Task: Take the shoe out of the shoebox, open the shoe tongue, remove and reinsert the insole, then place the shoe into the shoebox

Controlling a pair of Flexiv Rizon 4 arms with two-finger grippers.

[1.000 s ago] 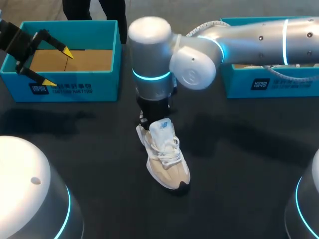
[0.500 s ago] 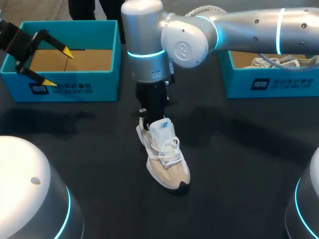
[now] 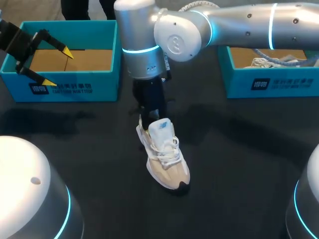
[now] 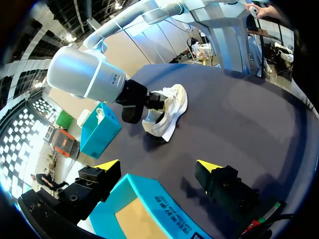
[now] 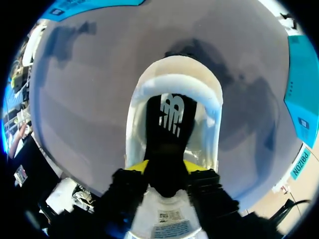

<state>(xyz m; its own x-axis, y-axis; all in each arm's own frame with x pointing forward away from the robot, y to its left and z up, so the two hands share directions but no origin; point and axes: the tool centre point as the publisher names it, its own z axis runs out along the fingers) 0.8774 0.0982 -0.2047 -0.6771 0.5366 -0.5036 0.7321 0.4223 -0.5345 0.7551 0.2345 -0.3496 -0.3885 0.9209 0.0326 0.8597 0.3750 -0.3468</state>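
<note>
Where the right arm (image 3: 239,22) reaches past the middle of the counter (image 3: 239,169), its wrist hides most of the right fingers (image 5: 166,168) from overhead. The wrist view settles it: both yellow tips are narrow and pinch a black insole (image 5: 169,124) from two sides. The insole runs ahead of the fingers, down into the opening of the shoe (image 3: 167,159); how deep it sits, cannot tell. Shoe: white and beige, upright on its sole on the open counter, between the two boxes and outside both. The tongue (image 5: 167,219) stands under the fingers, inner label side toward them, lower edge cut off. Toe not visible from the wrist.

Left fingers (image 3: 57,67) are spread wide, holding nothing, over the near wall of the left shoebox (image 3: 75,92); the box's cardboard inside and the top of that wall show between the tips. The arm behind them is cut off.

Right shoebox (image 3: 269,82): partly covered by the right arm. Something white with laces (image 3: 259,62) lies inside, too hidden to name.
</note>
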